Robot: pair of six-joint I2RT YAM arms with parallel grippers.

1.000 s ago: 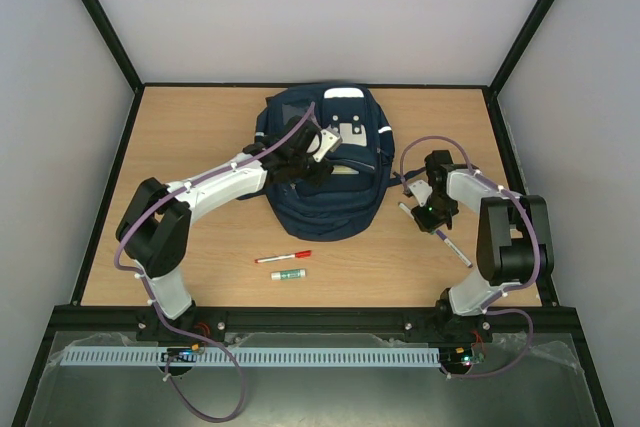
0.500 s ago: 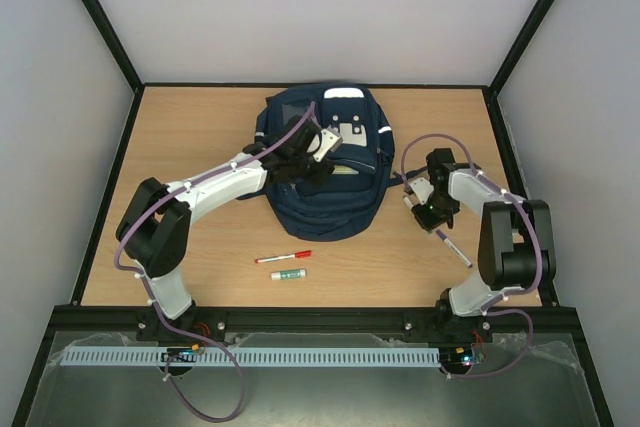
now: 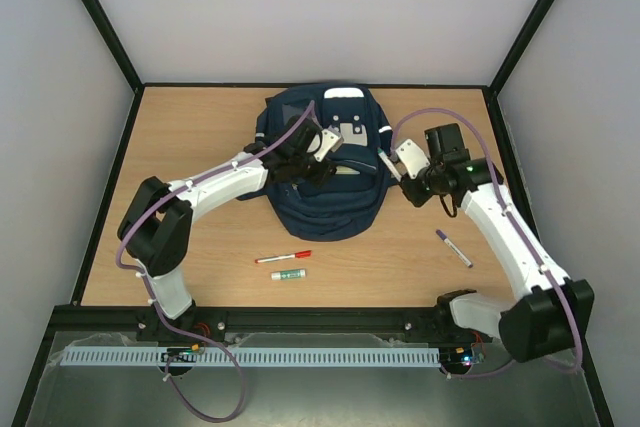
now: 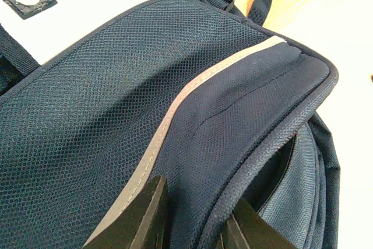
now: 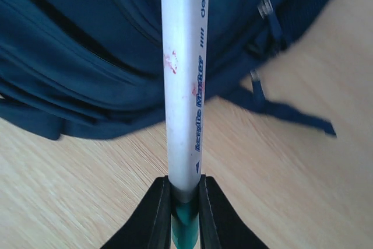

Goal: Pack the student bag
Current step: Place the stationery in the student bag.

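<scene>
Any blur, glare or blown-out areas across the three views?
Top view: sharp and evenly lit, no glare. Left wrist: the bag mesh is crisp, but its white patch and the table are blown out. Right wrist: the marker in the right gripper is readable, while the bag and table behind it are smeared by motion blur.

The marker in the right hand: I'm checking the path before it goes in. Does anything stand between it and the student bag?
Nothing visible does. The right hand holds the marker at the student bag's side, pointing at the navy fabric. The left hand pinches the bag's flap, with a gap open beneath it.
</scene>
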